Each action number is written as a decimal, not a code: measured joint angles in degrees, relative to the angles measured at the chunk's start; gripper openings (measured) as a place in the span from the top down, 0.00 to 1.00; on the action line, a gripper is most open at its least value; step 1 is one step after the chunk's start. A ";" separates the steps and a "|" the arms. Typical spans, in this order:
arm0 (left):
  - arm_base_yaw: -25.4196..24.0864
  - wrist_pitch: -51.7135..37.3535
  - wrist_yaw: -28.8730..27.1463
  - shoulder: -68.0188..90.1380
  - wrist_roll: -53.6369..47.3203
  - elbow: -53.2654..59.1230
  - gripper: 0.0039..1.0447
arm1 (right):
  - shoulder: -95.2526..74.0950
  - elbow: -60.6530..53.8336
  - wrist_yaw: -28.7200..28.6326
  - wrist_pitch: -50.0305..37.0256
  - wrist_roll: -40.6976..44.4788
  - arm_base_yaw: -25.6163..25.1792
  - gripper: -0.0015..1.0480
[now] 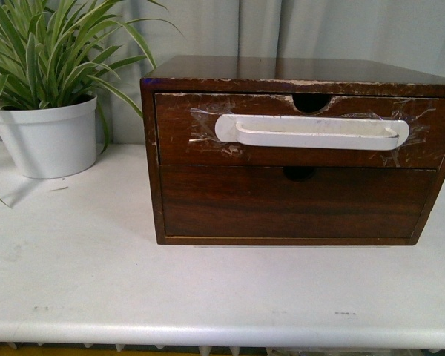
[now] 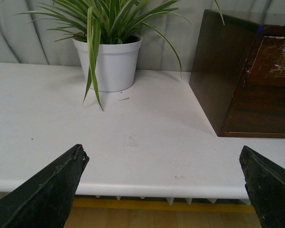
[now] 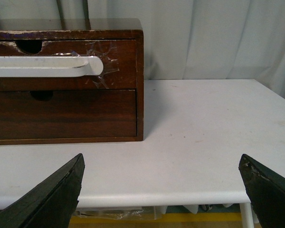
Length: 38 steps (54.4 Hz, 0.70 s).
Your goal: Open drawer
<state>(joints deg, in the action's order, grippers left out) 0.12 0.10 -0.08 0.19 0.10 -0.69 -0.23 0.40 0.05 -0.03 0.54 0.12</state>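
Shows the drawer (image 1: 304, 157) shut, flush in the top slot of the cabinet (image 1: 282, 70), white handle (image 1: 311, 132) taped across its front. Finds left pincer (image 2: 161, 151) and right pincer (image 3: 161, 158) spread wide, empty, well short of the cabinet, at the table's (image 1: 208, 289) near edge.

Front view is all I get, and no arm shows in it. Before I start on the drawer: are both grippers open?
Observer: The left gripper is open, with its jaws spread wide and nothing between them.
Operator: And the right?
Observer: The right gripper is open and empty too.
Operator: Which one faces the handle?
Observer: The right. Its wrist camera shows the right end of the white handle on the drawer, while the left wrist camera looks mostly at the plant pot.
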 joint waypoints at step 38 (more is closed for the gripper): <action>0.00 0.00 0.00 0.00 0.00 0.00 0.06 | 0.00 0.00 -0.02 0.00 0.02 0.00 0.09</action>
<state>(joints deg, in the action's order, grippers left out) 0.12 0.10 -0.08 0.19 0.10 -0.69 -0.23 0.40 0.03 -0.03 0.56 0.12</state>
